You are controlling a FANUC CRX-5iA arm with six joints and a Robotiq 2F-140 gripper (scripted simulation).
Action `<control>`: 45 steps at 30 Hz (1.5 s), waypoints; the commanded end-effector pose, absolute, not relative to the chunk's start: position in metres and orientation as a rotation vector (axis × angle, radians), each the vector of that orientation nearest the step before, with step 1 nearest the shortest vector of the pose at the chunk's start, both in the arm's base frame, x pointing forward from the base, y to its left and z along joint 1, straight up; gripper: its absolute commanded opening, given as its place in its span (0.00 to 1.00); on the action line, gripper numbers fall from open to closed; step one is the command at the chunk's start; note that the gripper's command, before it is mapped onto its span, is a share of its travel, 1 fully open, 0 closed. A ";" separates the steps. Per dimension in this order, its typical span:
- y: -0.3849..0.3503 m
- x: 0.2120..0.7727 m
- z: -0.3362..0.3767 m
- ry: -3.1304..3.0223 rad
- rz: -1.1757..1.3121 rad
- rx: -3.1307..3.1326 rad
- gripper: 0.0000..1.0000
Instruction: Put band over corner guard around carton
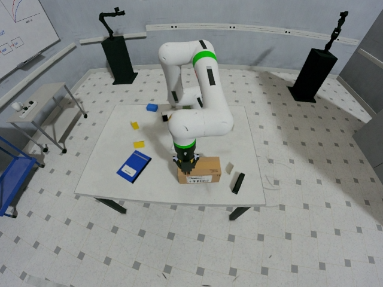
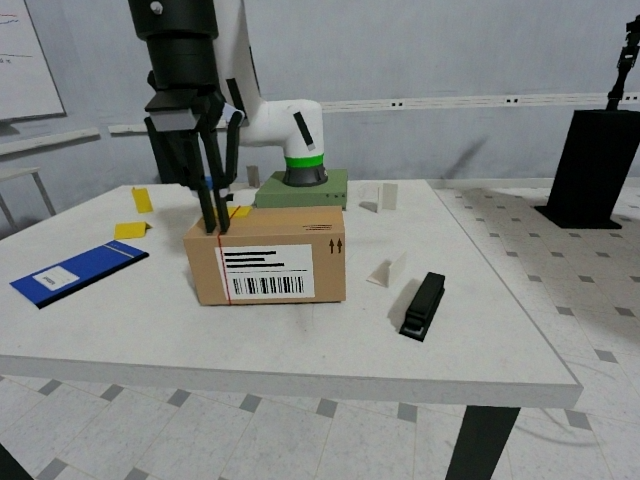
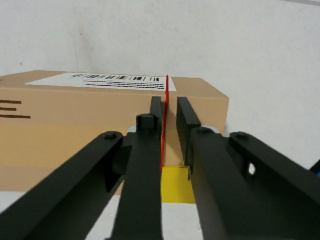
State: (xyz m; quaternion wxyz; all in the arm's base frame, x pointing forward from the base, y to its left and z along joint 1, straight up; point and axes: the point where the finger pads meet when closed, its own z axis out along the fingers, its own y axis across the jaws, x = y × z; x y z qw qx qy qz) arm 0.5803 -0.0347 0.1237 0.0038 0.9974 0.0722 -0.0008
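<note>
The brown carton lies flat on the white table, label to the front. A thin red band runs round it near its left end, upright on the front face and slanting a little across the top. A yellow corner guard sits at the carton's far top edge, where the band ends from view. My gripper stands upright on the carton's top at the band, fingers a little apart. The band lies against one finger and is not pinched.
Two loose yellow guards and a blue book lie left of the carton. A white guard and a black bar lie to its right. A blue block sits at the back.
</note>
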 end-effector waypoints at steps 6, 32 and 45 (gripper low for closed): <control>-0.035 0.581 0.137 0.227 0.001 3.125 0.18; -0.034 0.581 0.186 0.226 0.001 3.125 0.18; -0.034 0.581 0.196 0.226 0.001 3.125 0.18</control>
